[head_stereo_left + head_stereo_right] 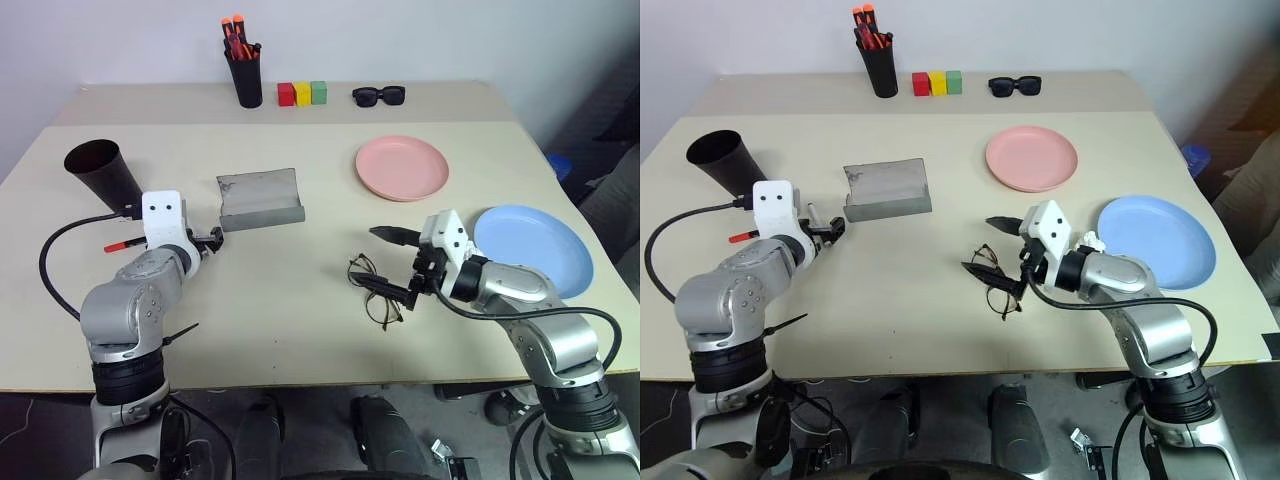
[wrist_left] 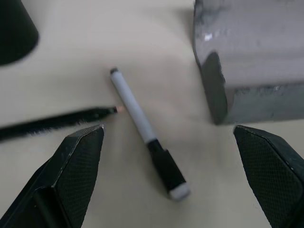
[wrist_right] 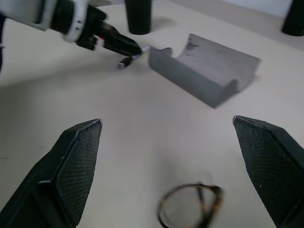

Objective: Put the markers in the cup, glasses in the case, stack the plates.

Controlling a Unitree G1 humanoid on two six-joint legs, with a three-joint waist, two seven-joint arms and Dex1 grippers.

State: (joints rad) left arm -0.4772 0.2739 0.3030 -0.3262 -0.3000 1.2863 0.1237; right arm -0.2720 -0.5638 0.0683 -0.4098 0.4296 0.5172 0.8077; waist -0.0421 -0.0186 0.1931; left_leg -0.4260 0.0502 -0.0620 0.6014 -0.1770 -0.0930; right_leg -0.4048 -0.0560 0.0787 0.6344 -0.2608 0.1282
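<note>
On the worktop (image 1: 300, 320) nothing is sorted yet: markers (image 2: 142, 128), glasses (image 1: 372, 290), plates (image 1: 402, 167) untouched, both jaws spread wide, empty.

Right gripper (image 1: 995, 255) fingers spread wide, glasses (image 1: 992, 281) right at the tips. Left gripper (image 1: 830, 232) open too, grey case (image 1: 887, 188) just past its fingers.

Table (image 1: 300, 330): cup (image 1: 103, 174), case (image 1: 260, 199), glasses (image 1: 372, 290), plates (image 1: 402, 167).
</note>
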